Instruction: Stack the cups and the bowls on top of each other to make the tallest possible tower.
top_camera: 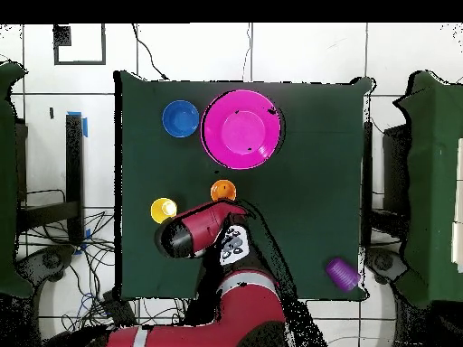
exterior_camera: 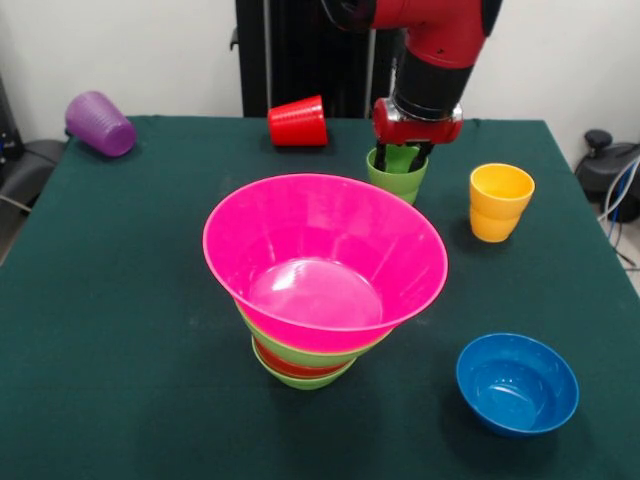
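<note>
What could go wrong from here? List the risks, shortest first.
1. The purple cup lies on its side near the table's corner; a nudge might roll it off.
2. The tower stands on small bowls with the wide pink bowl on top, tilted; added weight could tip it.
3. The tool is at the light green cup, just behind the pink rim; a low carry could clip it.

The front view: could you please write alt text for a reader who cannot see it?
A red and black robot arm lowers its gripper into an upright light green cup behind a tower of nested bowls topped by a huge pink bowl. On the green table also stand a yellow cup and a blue bowl; red and purple cups lie tipped.
</note>
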`<state>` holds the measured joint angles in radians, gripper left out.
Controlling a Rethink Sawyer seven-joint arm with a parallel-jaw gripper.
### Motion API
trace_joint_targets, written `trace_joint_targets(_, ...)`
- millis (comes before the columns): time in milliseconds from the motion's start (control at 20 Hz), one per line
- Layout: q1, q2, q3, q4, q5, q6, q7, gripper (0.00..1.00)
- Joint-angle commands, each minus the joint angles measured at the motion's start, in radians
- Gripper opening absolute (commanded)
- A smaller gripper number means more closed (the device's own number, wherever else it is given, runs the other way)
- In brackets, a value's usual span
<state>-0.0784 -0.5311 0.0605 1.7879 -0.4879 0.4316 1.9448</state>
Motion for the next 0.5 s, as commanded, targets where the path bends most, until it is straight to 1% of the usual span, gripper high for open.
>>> trace_joint_targets(50, -0.024, 0.312, -0.006, -0.159, -0.104, -0.315, 0.094, 1.00)
trace_joint_targets(250, -0.038, 0.326, 0.002, -0.161, -0.100, -0.336, 0.085, 1.00)
trace_joint_targets(400, -0.049, 0.355, 0.002, -0.176, -0.105, -0.378, 0.082, 1.00)
trace_joint_targets(500, -0.064, 0.359, 0.012, -0.173, -0.104, -0.380, 0.071, 1.00)
